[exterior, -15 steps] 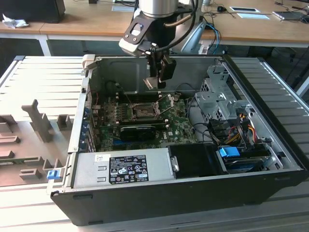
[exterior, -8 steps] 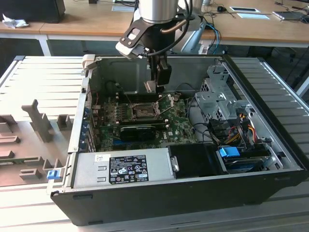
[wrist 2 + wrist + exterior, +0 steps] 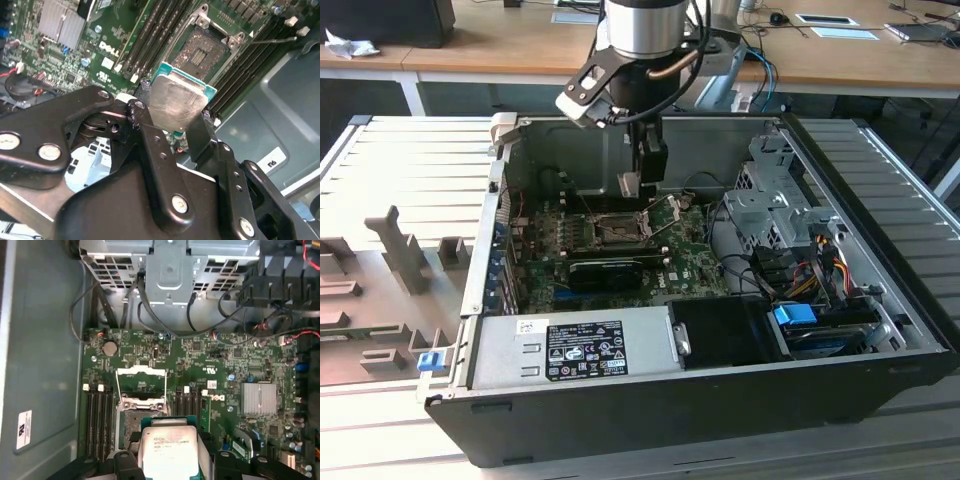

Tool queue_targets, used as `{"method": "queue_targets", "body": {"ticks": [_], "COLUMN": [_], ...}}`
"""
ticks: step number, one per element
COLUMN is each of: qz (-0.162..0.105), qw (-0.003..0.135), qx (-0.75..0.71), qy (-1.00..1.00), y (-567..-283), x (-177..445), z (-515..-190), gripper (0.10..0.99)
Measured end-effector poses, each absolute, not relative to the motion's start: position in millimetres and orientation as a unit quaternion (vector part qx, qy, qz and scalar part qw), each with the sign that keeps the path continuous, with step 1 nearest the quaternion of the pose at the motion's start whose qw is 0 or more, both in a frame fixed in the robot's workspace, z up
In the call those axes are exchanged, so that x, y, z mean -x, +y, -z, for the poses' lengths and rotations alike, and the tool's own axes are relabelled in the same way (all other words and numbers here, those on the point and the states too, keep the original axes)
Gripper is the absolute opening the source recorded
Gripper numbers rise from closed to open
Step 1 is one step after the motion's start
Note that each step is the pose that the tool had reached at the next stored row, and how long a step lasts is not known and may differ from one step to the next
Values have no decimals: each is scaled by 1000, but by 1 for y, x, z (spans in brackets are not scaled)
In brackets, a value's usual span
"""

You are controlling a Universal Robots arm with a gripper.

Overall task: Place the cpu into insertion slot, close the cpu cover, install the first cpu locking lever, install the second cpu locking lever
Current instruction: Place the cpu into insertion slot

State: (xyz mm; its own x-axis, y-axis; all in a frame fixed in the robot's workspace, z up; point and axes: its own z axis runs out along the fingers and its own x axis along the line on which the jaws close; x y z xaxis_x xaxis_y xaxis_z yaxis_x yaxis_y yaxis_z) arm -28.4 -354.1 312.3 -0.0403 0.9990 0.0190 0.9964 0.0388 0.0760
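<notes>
While the tool [image 3: 174, 124] is set wide on the cpu [image 3: 176, 100], with a finger [image 3: 146, 131] on each of two opposite edges, the cpu hangs above the green board [image 3: 115, 45], just beside the insertion slot [image 3: 207, 52] and apart from it. In the exterior view the cpu [image 3: 631, 185] hangs inside the open computer case [image 3: 620, 420], higher than the slot [image 3: 612, 232]. From the tool, the slot lies ahead and below. In the first wrist view the cpu [image 3: 167, 452] overlaps only the near part of the slot [image 3: 130, 421].

The cpu cover [image 3: 140, 374] stands raised on the slot's far side from the cpu, leaving the dark centre bare. The cpu's silver top faces away from the board, and its flat face looks roughly level with the board, as far as I can judge. Being square, it has no long axis. Its edges seem close to parallel with the slot's rim, perhaps slightly turned.
</notes>
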Motion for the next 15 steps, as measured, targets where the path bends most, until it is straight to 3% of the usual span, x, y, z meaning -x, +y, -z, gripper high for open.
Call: {"method": "queue_targets", "body": {"ticks": [15], "qz": [-34], "qw": [20], "qx": [-692], "qy": [720], "y": [-349], "x": [36], "z": [-278], "gripper": [529]}}
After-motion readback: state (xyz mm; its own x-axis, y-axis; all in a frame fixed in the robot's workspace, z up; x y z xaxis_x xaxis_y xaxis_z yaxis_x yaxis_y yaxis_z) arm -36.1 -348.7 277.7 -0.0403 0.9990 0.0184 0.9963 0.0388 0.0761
